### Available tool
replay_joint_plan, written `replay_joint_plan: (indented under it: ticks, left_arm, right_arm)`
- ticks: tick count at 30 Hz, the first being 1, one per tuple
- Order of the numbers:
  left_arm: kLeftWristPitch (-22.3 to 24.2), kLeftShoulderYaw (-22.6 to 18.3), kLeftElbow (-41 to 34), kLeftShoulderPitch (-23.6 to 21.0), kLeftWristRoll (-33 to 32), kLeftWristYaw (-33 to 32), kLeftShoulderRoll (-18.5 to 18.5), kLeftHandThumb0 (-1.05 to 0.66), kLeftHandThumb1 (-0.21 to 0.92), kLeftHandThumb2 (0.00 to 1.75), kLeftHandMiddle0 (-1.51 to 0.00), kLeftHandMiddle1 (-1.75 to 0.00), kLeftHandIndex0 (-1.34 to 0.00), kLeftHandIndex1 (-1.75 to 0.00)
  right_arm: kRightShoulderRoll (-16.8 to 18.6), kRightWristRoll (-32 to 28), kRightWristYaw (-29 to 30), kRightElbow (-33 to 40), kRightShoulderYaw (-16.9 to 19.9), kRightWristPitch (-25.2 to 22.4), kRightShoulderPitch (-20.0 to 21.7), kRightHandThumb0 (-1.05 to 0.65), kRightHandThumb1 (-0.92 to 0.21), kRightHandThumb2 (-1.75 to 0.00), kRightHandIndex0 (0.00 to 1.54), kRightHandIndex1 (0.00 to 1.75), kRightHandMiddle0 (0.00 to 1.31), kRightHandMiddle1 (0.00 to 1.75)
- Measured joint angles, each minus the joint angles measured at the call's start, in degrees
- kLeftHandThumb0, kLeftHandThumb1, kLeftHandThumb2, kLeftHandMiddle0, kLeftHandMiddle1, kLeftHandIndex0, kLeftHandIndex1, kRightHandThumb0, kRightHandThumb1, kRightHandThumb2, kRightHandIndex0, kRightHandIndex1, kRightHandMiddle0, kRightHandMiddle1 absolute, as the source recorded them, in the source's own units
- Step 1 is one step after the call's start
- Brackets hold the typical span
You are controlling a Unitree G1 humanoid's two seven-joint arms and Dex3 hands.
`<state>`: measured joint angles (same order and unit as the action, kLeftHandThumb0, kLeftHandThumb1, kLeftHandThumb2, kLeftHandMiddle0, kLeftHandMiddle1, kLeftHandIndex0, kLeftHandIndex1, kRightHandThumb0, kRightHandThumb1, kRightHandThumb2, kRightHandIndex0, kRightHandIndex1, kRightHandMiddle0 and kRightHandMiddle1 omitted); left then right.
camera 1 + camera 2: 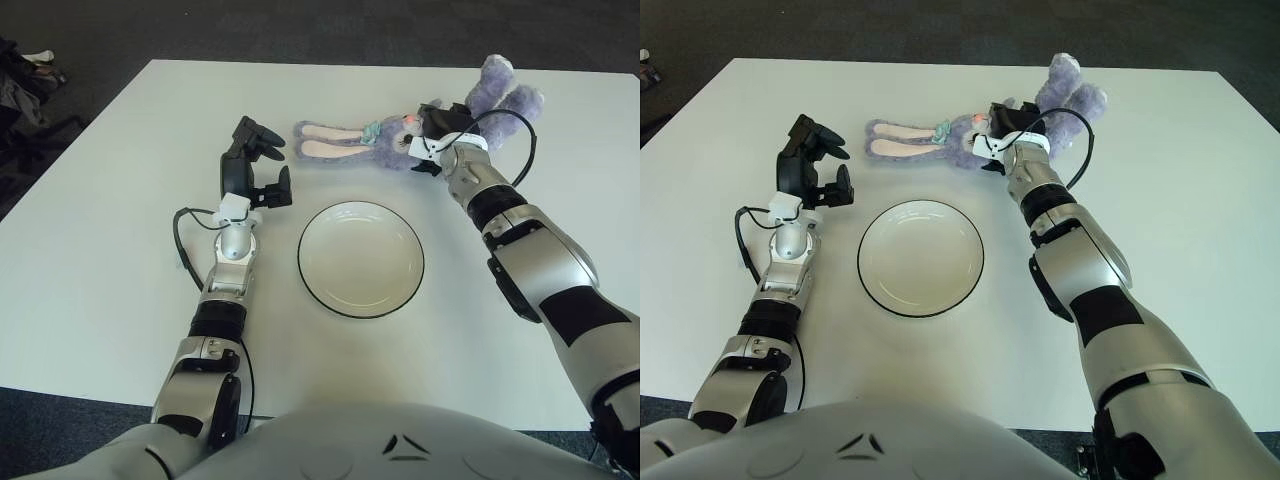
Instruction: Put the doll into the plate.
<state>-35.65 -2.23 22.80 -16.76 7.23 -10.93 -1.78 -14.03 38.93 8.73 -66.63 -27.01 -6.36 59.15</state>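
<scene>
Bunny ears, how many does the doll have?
2. Both ears lie side by side on the table, stretching left from the doll, beyond the plate. The right robot hand is at the doll's body.

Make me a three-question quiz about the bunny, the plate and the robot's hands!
1. Where is the purple bunny doll?
A. On the table beyond the plate
B. Inside the plate
C. On the floor

2. What colour is the rim of the plate?
A. Red
B. Black
C. Green

3. What is the left hand doing?
A. Squeezing the doll
B. Lifting the plate
C. Holding nothing, fingers open

Answers:
1 A: the doll lies stretched out on the white table, past the plate's far edge, with the right hand on its middle.
2 B: a thin black line circles the white plate.
3 C: the left hand shows to the left of the plate, with nothing between its fingers.
</scene>
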Motion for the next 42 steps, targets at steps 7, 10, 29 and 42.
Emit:
replay_joint_plan:
  ticks: [7, 10, 29, 42]
  left_arm:
    - [0.0, 0.0, 0.1, 0.0, 0.0, 0.0, -0.1, -0.01, 0.31, 1.33, -0.5, -1.75, -0.49, -1.75]
    - [0.0, 0.0, 0.1, 0.0, 0.1, -0.2, -0.1, -0.01, 0.31, 1.33, -0.51, -1.75, -0.49, -1.75]
    - [0.0, 0.1, 0.1, 0.0, 0.1, -0.2, -0.3, -0.01, 0.31, 1.33, -0.5, -1.75, -0.49, -1.75]
    - [0.0, 0.4, 0.1, 0.0, 0.3, -0.2, -0.4, -0.01, 0.31, 1.34, -0.51, -1.75, -0.49, -1.75]
  right_arm:
    - [0.2, 0.0, 0.9, 0.4, 0.7, -0.6, -0.3, 0.36, -0.75, -0.63, 0.41, 1.59, 0.96, 1.75]
    - [0.3, 0.0, 1.6, 0.7, 0.8, -0.9, -0.6, 0.37, -0.72, -0.68, 0.42, 1.6, 0.97, 1.75]
    - [0.3, 0.1, 4.0, 1.8, 0.6, -0.8, -1.7, 0.39, -0.58, -0.91, 0.48, 1.63, 0.98, 1.75]
    - [-1.3, -0.1, 4.5, 3.8, 1.1, 2.7, -3.3, 0.41, -0.51, -1.02, 0.51, 1.66, 0.97, 1.75]
